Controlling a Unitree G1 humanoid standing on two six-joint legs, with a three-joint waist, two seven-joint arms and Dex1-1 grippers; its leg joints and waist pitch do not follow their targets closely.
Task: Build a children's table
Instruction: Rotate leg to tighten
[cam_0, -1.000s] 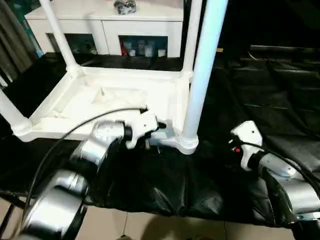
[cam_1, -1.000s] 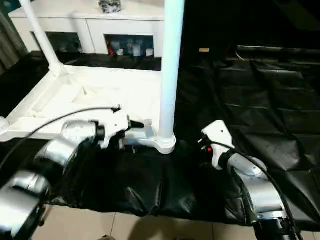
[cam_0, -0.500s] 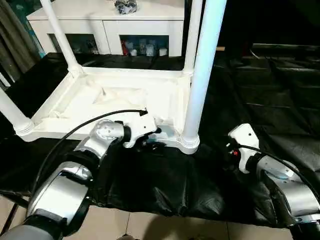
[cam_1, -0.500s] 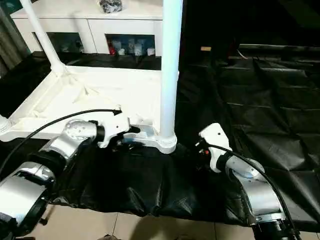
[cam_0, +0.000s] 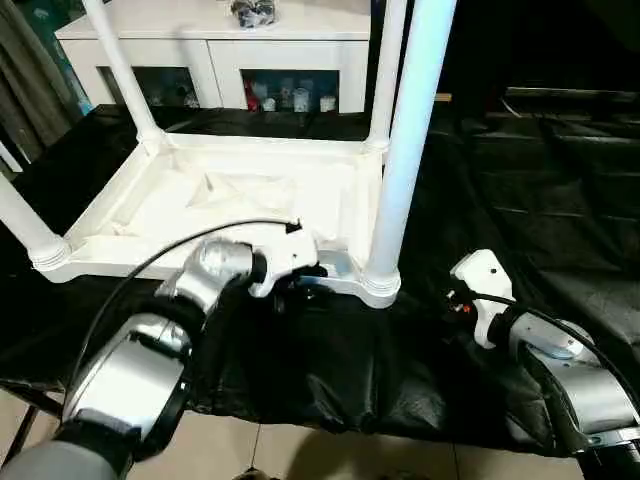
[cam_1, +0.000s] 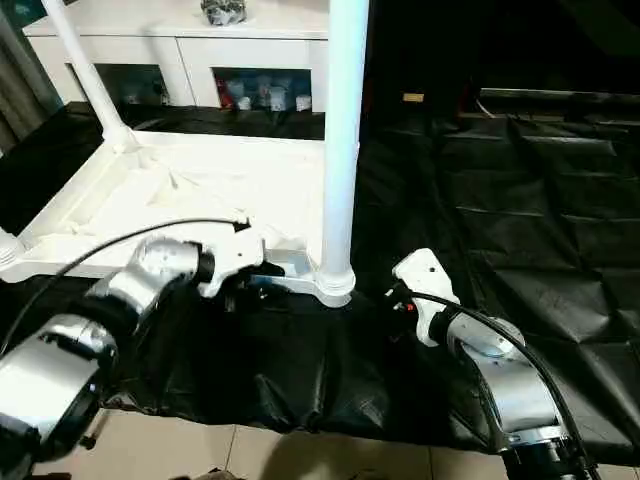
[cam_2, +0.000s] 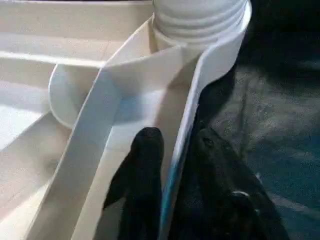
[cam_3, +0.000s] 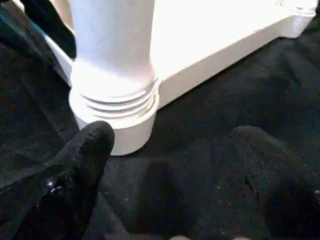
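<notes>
The children's table (cam_0: 230, 200) lies upside down on the black cloth, with white legs standing up from its corner sockets. The nearest leg (cam_0: 408, 140) rises from the near right corner. My left gripper (cam_2: 175, 135) is at the near rim just left of that corner. One black finger (cam_2: 145, 150) is inside the thin rim wall and the other is outside, pressed against it. My right gripper (cam_3: 172, 137) hovers low over the cloth to the right of that leg's flared base (cam_3: 112, 95), its fingers (cam_3: 92, 145) wide apart and holding nothing.
A white cabinet (cam_0: 220, 40) with glass doors stands behind the work. The black-draped table (cam_0: 530, 180) stretches to the right. Its front edge drops to a tiled floor (cam_0: 300, 455) just below my forearms. A black cable (cam_0: 150, 262) arcs over my left forearm.
My left gripper's fingers have closed in on the near rim of the table top. My right gripper has edged slightly toward the near right leg, still open.
</notes>
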